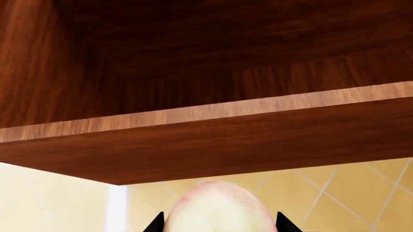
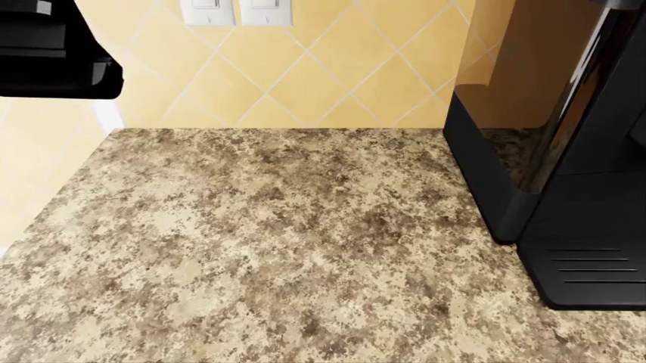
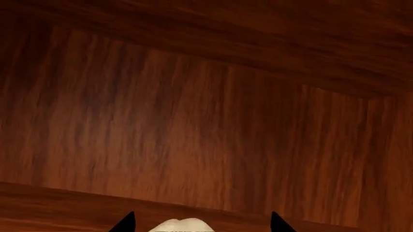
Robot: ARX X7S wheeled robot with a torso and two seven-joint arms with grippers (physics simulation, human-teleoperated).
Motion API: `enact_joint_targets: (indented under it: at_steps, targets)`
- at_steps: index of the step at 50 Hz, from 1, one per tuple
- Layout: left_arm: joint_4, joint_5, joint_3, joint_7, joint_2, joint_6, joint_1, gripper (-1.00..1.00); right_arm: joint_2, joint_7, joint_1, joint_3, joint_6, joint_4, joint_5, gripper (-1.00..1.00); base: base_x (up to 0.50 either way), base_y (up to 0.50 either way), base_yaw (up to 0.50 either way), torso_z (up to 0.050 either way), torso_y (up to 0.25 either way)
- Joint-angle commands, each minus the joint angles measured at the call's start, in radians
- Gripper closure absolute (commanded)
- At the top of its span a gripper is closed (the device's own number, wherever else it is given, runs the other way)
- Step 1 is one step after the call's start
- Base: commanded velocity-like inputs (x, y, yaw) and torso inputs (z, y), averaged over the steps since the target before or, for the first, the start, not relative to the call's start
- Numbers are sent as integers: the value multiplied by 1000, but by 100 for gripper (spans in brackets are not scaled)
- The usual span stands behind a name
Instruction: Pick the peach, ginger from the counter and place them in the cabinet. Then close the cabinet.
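Observation:
In the left wrist view the peach (image 1: 216, 208), pale cream with a pink rim, fills the gap between the black fingertips (image 1: 155, 224) of my left gripper (image 1: 219, 225), which is shut on it. It hangs just below the cabinet's (image 1: 213, 140) wooden bottom board, in front of the tiled wall. In the right wrist view my right gripper (image 3: 201, 225) is inside the cabinet (image 3: 193, 125), facing its back wall. It is shut on the ginger (image 3: 183, 225), of which only the pale lumpy top shows. The counter (image 2: 283, 242) in the head view carries neither item.
A black coffee machine (image 2: 555, 174) stands on the counter's right side. White wall switches (image 2: 237, 10) sit on the yellow tiled wall (image 2: 333, 76). A black part of my left arm (image 2: 51, 53) shows at the head view's upper left. The cabinet door is out of view.

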Motion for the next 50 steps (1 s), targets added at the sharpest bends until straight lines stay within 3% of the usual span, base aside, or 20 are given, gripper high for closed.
enact_joint_targets:
  at_steps: [1, 17, 50]
  targets:
    - [-2, -5, -1, -7, -4, 15, 3, 100, -8, 0, -203, -133, 223, 136, 346, -100, 11, 0, 7, 0, 0]
    - [4, -42, -13, -26, -19, 21, -8, 100, 65, 215, 10, -25, 236, -110, 384, -100, 0, 0, 0, -4, 0]
    - [6, -57, -12, -32, -37, 36, -9, 100, 75, 201, 42, 68, 224, -230, 309, -100, -3, -1, -3, -2, 0]
